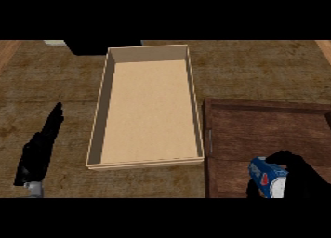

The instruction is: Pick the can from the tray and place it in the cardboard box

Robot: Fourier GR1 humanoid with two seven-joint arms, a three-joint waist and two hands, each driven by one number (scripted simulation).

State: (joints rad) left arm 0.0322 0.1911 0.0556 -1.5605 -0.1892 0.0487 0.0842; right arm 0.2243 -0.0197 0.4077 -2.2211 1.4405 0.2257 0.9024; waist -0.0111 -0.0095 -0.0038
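Can point(266, 177) lower right, over tray point(264, 122): likely light, rigid, smooth-sided; grasp mid-body. Right hand point(302, 179) fingers curled round it. Left hand point(41, 144) fingers straight, lower left.

A black object point(103, 46) — perhaps an appliance — at the counter's point(264, 74) far edge.

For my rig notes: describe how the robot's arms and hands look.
Both hands are black. The left hand is long and slim, with a short grey forearm stub at its base. The right hand shows as a bulkier black shape; its forearm is out of view.
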